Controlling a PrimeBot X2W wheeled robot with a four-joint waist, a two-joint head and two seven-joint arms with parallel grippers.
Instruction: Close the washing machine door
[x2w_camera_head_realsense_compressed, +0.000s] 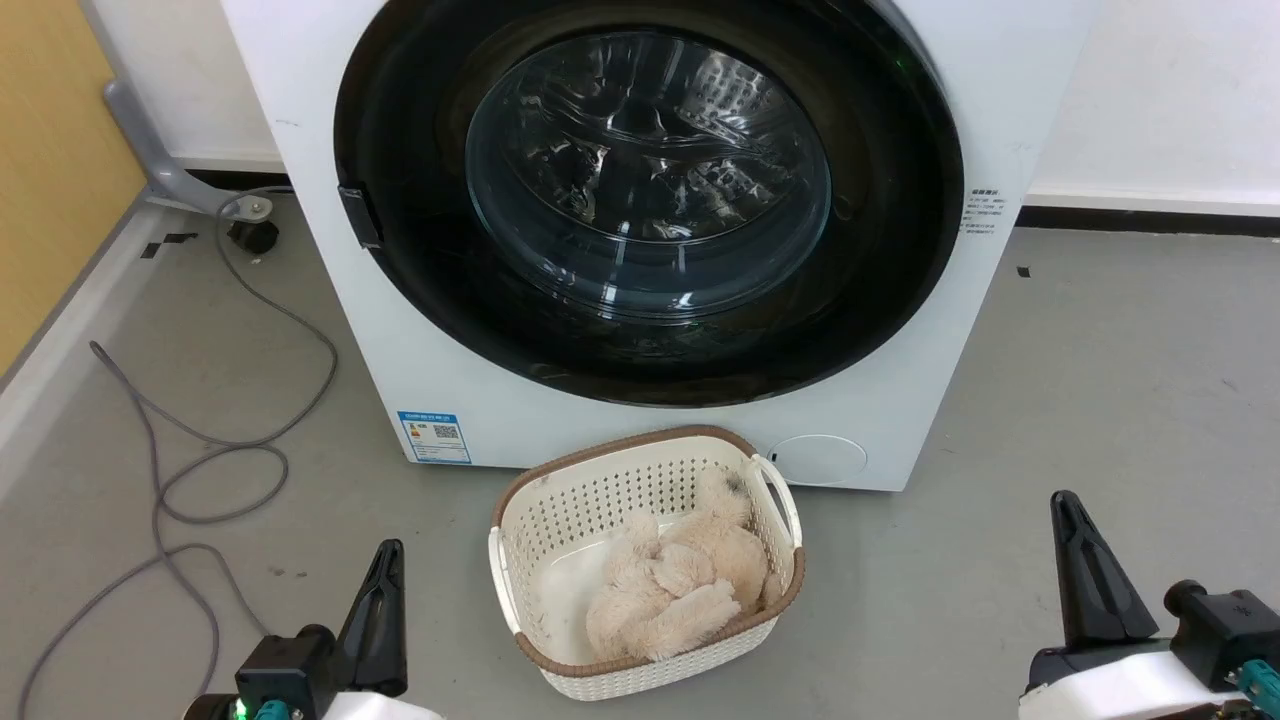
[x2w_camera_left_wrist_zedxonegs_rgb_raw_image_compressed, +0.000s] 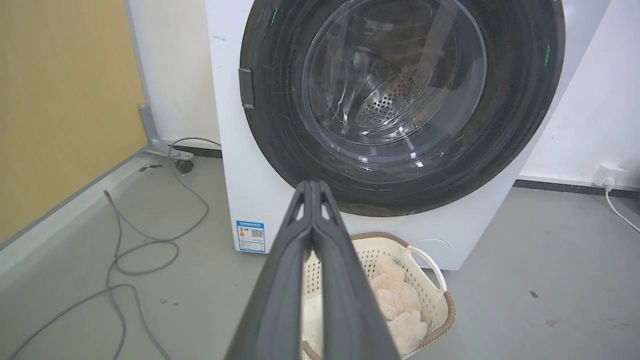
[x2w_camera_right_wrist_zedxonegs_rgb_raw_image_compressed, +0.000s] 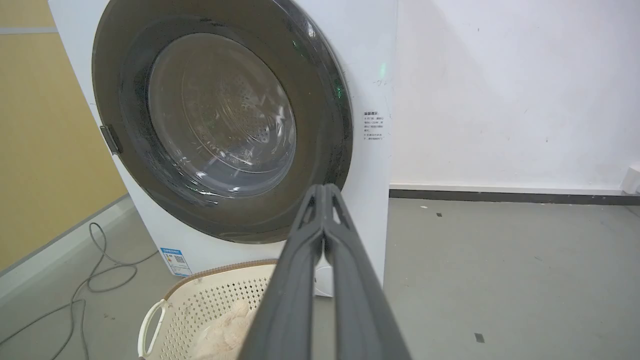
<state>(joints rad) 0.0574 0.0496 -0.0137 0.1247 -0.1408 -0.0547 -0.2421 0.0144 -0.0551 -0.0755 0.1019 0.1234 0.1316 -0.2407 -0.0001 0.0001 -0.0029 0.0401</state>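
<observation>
Glossy glass washing machine door (x2w_camera_head_realsense_compressed: 648, 190), smooth white washing machine (x2w_camera_head_realsense_compressed: 900, 400), perforated plastic basket (x2w_camera_head_realsense_compressed: 650, 682), fluffy cloth (x2w_camera_head_realsense_compressed: 680, 590), matt floor (x2w_camera_head_realsense_compressed: 1100, 400)

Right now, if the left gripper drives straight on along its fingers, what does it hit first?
Probably the door, at its lower black rim: in the left wrist view the left gripper, jaws shut, points its tip there. The basket sits lower, so it likely passes under. Depth is unclear.

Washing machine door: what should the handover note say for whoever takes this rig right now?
Pincers: left pincer shut, empty, low left of the basket; right pincer shut, empty, low on its right.
The washing machine door lies flush against the washing machine, touched by neither.
Done: door looks closed, though the latch cannot be confirmed.
Left: likely nothing, perhaps a check push.
</observation>
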